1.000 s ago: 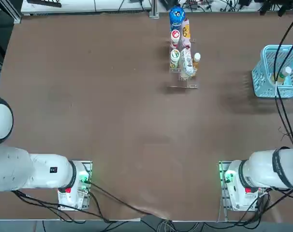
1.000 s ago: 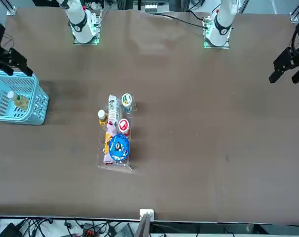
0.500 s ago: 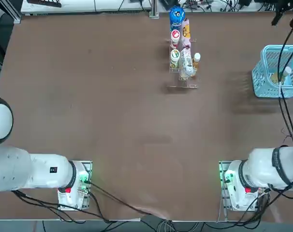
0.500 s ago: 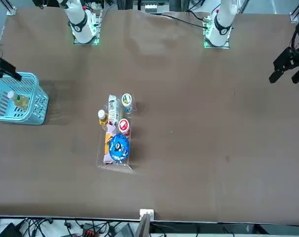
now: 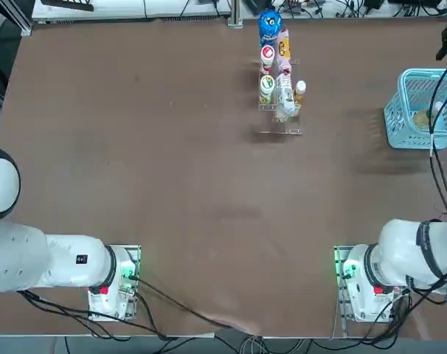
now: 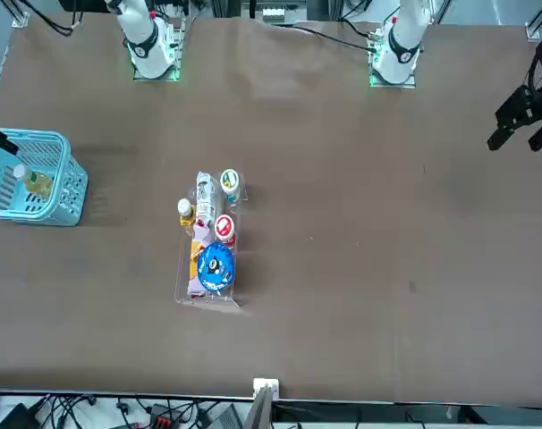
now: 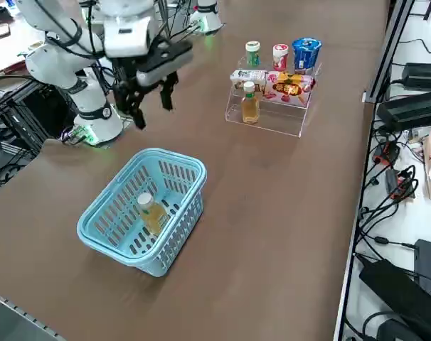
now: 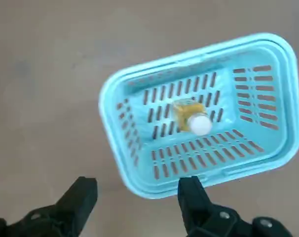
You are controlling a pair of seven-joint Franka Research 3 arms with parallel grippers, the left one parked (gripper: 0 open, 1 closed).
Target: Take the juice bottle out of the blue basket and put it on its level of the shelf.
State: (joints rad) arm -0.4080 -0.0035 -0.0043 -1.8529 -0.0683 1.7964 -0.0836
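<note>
the right black two-finger gripper (image 8: pixel 138 182) is held with fingers spread wide near the light-blue lattice plastic basket (image 7: pixel 114 252), presumably so the small amber juice bottle with white cap (image 8: pixel 184 112) inside can be straddled; its cap points upward, long axis seemingly near-upright, exact tilt unclear.

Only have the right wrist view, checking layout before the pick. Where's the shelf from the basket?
Observer: The shelf stands to the left of the basket, by the top view.
Operator: Any juice-type bottle on it already?
Observer: Yes, the right side view shows a white-capped amber bottle on it.
Operator: Is the right pincer down in the basket?
Observer: No. The right side view shows the right pincer in the air, outside the basket.
</note>
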